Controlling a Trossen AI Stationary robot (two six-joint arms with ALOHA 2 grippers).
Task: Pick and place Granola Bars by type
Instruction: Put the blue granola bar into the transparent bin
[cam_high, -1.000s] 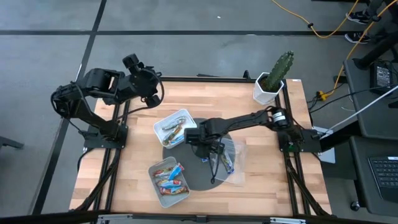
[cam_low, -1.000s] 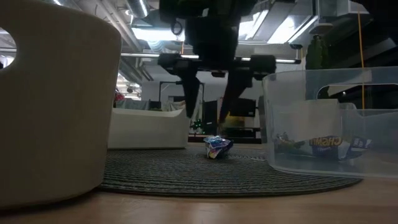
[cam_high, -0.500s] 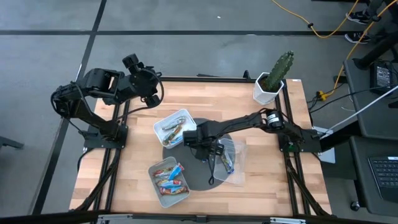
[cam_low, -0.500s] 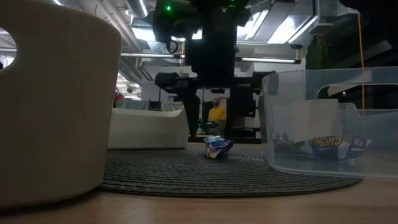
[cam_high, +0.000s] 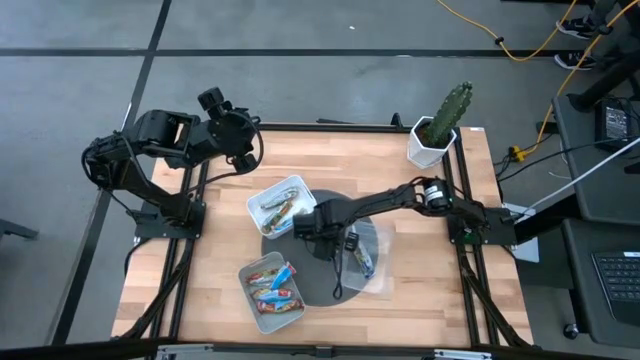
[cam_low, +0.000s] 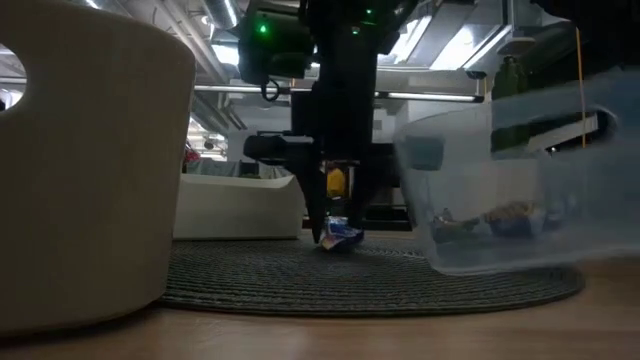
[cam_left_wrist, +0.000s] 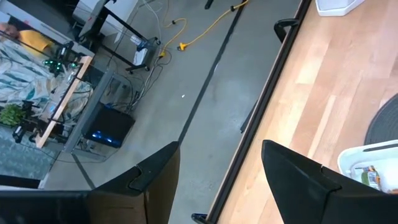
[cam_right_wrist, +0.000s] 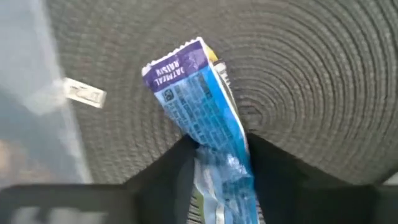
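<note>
My right gripper (cam_right_wrist: 217, 168), hovering wide above a moment ago, is now down and pinching the blue granola bar (cam_right_wrist: 202, 106) on the round mat (cam_high: 330, 285), the clear tub (cam_low: 520, 200) beside it jolting, so sorting comes next; left gripper (cam_left_wrist: 217, 180) is waiting open.

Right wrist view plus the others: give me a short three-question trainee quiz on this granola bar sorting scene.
1. True or false: the left gripper holds a bar.
2. The blue-wrapped bar, pinched between the fingers of the right gripper, lies on: A) bare wood, B) the round dark mat, C) a white tub.
3. What kind of plant stands in the white pot at the table's corner?

Key: 1 false, it is open and empty; 2 B; 3 cactus.
</note>
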